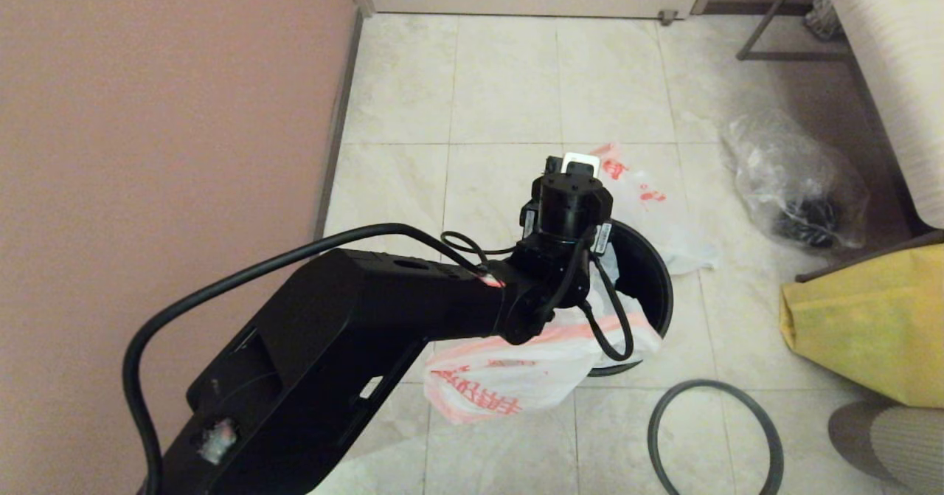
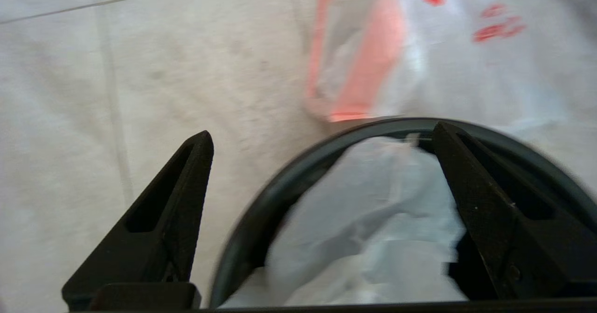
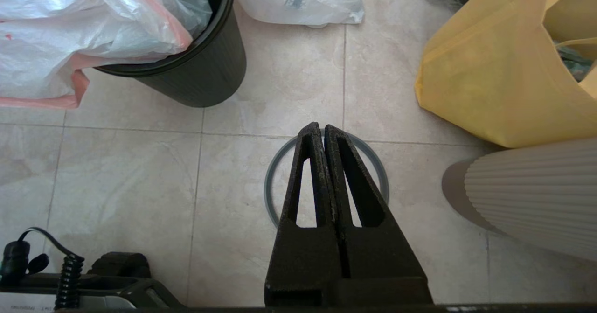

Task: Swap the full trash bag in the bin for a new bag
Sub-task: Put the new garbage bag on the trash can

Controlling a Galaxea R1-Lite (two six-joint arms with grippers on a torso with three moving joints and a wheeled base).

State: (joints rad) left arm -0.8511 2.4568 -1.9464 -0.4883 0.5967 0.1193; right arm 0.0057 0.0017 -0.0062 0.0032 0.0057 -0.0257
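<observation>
White new bag half-hides the bin — left gripper jaws wide above; right gripper jaws closed, empty.

Left arm: matte black moulded shell, broad boxy forearm with recessed slots, tapering to a cylindrical wrist. A thick black cable loops off its 9 o'clock side; thinner black leads curl around the wrist. Small white labels on the wrist housing.

Left gripper: two black wedge fingers with hollow triangular cut-outs.

Right gripper: the same black, slotted, grainy wedge fingers.
</observation>
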